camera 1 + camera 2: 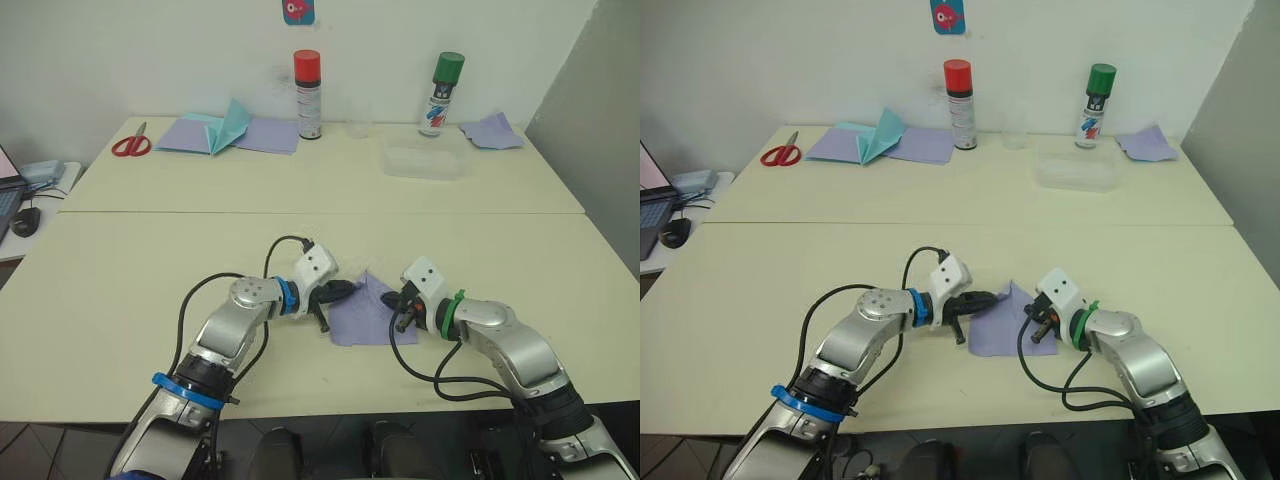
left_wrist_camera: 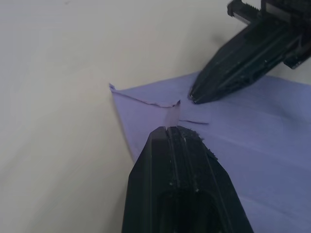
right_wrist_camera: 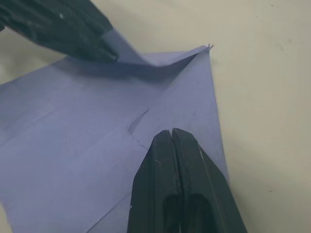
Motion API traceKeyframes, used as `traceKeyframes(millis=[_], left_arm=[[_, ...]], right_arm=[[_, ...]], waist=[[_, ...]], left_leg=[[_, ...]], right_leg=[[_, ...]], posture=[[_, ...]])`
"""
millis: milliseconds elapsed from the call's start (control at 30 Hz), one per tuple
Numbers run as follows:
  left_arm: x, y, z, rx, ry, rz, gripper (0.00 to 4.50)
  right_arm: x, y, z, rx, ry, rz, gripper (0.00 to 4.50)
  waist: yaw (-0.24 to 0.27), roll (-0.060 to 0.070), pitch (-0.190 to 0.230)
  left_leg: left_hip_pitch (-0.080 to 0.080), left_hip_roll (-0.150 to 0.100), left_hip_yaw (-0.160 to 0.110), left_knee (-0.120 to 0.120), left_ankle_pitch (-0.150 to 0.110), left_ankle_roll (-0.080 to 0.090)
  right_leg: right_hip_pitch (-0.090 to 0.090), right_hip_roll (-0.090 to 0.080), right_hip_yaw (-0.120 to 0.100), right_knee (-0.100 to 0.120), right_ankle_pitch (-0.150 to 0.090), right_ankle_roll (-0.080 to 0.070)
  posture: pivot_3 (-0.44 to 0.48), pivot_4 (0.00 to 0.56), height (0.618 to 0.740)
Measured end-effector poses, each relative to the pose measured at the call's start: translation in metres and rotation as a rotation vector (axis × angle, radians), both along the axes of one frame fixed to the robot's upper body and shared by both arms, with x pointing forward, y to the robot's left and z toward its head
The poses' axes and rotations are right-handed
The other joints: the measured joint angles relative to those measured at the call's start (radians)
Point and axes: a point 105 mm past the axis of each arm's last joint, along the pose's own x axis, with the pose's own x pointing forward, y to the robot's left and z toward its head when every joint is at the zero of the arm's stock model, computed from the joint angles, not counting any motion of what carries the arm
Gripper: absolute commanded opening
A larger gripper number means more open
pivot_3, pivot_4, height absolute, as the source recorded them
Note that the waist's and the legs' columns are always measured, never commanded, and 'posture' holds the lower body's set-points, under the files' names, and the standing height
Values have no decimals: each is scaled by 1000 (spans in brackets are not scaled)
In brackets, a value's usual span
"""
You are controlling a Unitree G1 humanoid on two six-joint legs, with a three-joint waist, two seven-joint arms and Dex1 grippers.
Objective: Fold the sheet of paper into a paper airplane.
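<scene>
The sheet of paper point(image 1: 362, 316) is lavender and creased and lies on the near table between my two grippers. Its far corner is folded up into a raised flap point(image 3: 160, 58) that ends in a point. My left gripper point(image 1: 350, 289) is shut on that flap's edge and holds it a little above the sheet point(image 2: 252, 131). In the left wrist view a bit of paper sticks up from its closed fingertips point(image 2: 167, 130). My right gripper point(image 1: 402, 314) is shut with its tip point(image 3: 171, 132) resting on the sheet beside a central crease. The paper airplane is on the far table.
On the far table lie red scissors point(image 1: 131, 146) and a teal folded paper point(image 1: 232, 125) on lavender sheets point(image 1: 268, 134). Also there: a red-capped can point(image 1: 308, 95), a green-capped can point(image 1: 443, 93), a clear container point(image 1: 424, 161) and a lavender scrap point(image 1: 490, 131). A mouse point(image 1: 25, 220) sits far left.
</scene>
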Motion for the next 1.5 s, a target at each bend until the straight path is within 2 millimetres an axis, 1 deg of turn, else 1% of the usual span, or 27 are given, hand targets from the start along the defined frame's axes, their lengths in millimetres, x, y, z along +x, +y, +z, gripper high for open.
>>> traceKeyframes(millis=[167, 467, 633, 800, 967, 1133, 1300, 1500], left_arm=[[1, -2, -9, 51, -12, -21, 42], [6, -4, -9, 90, -29, -46, 42], [5, -5, -8, 98, -38, -69, 42], [5, -6, -8, 100, -47, -76, 42], [5, -6, -8, 102, -48, -77, 42], [5, -6, -8, 103, -49, -77, 42], [4, -6, -9, 105, -54, -83, 42], [6, -8, -8, 124, -79, -99, 42]], right_arm=[[0, 0, 0, 0, 0, -1, 0], [1, 0, 1, 24, 11, -12, 0], [-4, 19, 4, 149, 53, 29, 0], [10, 21, 22, 212, 15, 11, 0], [16, 23, 27, 226, -3, 10, 0], [21, 23, 23, 203, 2, 9, 0], [23, 24, 6, 114, 17, 18, 0], [29, 26, 5, 67, -15, 30, 0]], waist=[[0, 0, 0], [1, 0, 0], [1, 1, 1], [1, 1, 1], [1, 2, 1], [1, 2, 1], [1, 2, 1], [1, 2, 1]], left_leg=[[0, 0, 0, 0, 0, 0], [0, 0, 0, 1, 0, 0], [-3, 0, 0, 1, 0, 0], [-6, -1, 0, 1, 0, 0], [-6, -1, 0, 1, 0, 0], [-6, -1, 0, 1, 0, 0], [-6, -1, 0, 1, 0, 0], [-6, -1, 0, 2, 0, 0]], right_leg=[[0, 0, 0, 0, 0, 0], [0, -1, 0, 0, -2, -3], [-2, -1, -1, 0, 0, 1], [-4, -1, -1, 0, 1, 2], [-4, -1, -2, 0, 1, 1], [-4, -1, -2, 0, 1, 1], [-4, -1, -2, 0, 1, 1], [-4, -1, -2, 1, 1, 2]], posture=[[0, 150, 740], [0, 150, 740], [0, 150, 740], [0, 150, 740], [0, 150, 740], [0, 150, 740], [0, 150, 740], [0, 150, 740]])
